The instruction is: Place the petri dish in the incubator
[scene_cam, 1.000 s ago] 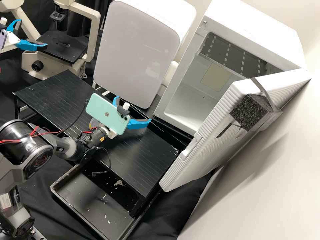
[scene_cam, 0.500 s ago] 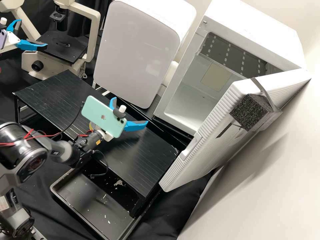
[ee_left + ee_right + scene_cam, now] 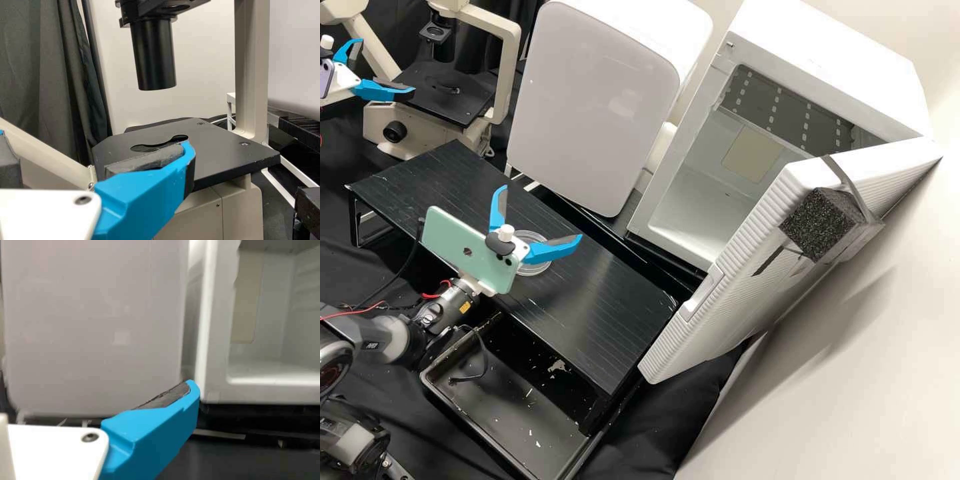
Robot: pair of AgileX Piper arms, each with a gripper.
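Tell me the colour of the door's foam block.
The foam block is black with fine pale speckles, clearest in the high view.

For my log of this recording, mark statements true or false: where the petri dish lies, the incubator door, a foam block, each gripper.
1. The petri dish lies on the black stand. True.
2. The right gripper has its fingers shut. False: they are apart.
3. The incubator door is shut. False: it stands open.
4. A foam block is on that door. True.
5. The left gripper is by the microscope. True.
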